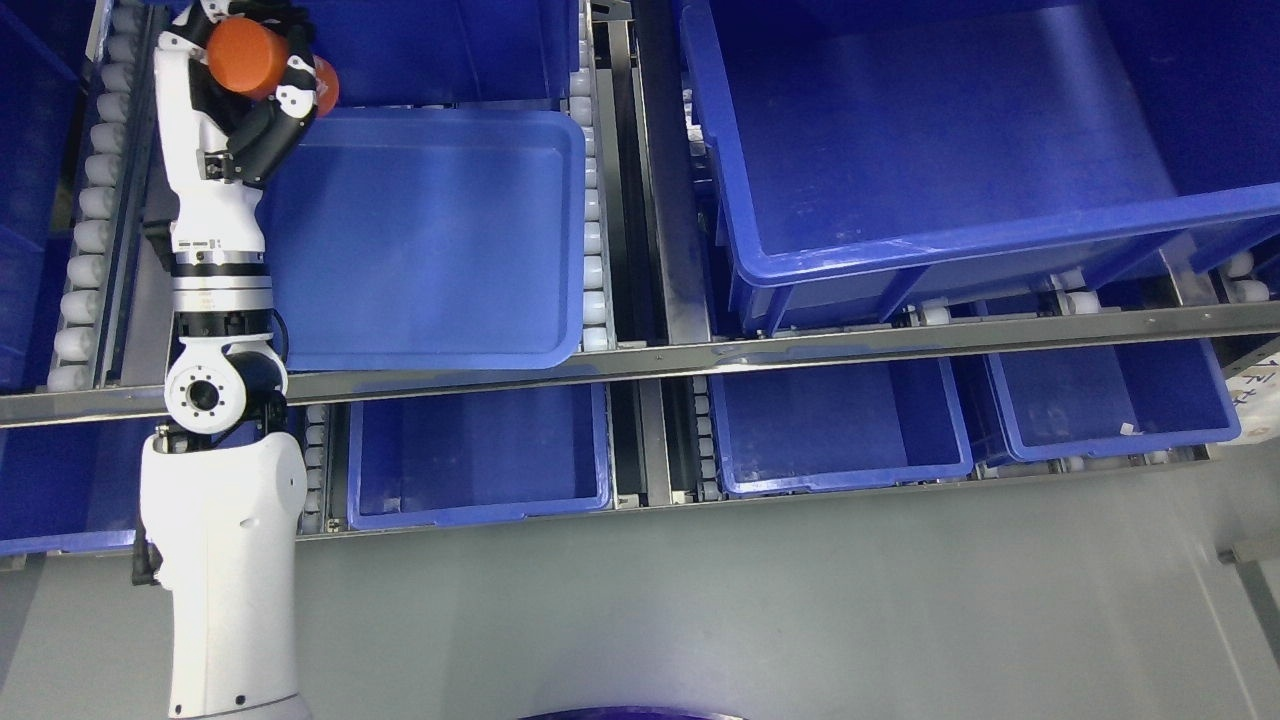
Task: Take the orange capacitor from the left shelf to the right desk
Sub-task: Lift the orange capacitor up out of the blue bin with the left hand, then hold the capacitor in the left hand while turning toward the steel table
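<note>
My left arm reaches up along the left side of the head view, its white and black hand (258,70) at the top left corner. The fingers (268,130) are curled around an orange cylindrical capacitor (247,55), held above the back left corner of a shallow blue tray (430,240) on the upper shelf level. A bit more orange shows behind the hand's right side at the tray's rim. My right arm is not in the picture.
A large deep blue bin (940,150) sits at the upper right. Below the metal shelf rail (700,352) stand four smaller blue bins (480,450) (835,425) (1110,395). White rollers (85,200) line the lanes. Grey floor (750,610) fills the bottom.
</note>
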Robot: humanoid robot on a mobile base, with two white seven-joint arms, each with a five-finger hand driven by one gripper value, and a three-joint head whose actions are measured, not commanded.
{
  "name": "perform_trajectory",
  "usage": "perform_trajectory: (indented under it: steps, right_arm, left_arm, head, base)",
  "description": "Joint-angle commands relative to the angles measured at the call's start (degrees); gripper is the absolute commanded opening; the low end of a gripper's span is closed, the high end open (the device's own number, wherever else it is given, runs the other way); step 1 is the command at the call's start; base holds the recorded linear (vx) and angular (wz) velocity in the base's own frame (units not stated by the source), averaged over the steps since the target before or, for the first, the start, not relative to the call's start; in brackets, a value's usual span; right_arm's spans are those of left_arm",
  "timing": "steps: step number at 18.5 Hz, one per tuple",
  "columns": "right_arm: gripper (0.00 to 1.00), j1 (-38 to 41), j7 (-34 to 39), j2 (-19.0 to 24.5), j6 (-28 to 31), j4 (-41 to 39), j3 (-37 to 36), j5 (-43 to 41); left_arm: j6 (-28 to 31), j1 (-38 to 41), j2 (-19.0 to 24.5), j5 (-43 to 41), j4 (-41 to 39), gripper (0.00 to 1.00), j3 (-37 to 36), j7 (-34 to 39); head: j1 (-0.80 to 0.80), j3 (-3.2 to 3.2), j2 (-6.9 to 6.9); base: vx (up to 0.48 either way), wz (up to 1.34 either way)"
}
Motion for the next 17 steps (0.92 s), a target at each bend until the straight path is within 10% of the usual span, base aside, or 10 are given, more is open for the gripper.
perform_trajectory:
  steps: [1, 17]
  right_arm:
    - [1.0, 0.8, 0.0, -1.0, -0.1, -1.9, -0.6, 0.0]
    - [1.0, 0.8, 0.0, -1.0, -0.1, -1.9, -0.6, 0.0]
  left_arm:
    - [-1.9, 3.1, -0.5, 0.1, -3.4, 0.06, -2.8, 1.2]
    - [-2.1, 3.6, -0.5, 1.3, -3.8, 0.06, -2.5, 1.1]
  head:
    - [0.0, 0.0, 0.0]
    - [0.0, 0.0, 0.0]
  base:
    - [0.004, 0.01]
    - [-0.006, -0.01]
